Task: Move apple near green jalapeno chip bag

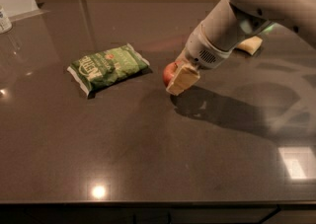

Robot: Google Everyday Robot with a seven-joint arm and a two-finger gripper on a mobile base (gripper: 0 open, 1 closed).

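A small red apple [169, 73] is held pinched in the end effector [177, 78] near the crinkly green jalapeno chip bag [108, 65], with set-down on the table [148, 159] judged next.

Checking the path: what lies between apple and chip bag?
Bare tabletop, in the camera view; the hand holds the apple right of the chip bag.

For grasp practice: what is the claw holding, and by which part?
The claw, right of the green jalapeno chip bag, grips the apple by its sides.
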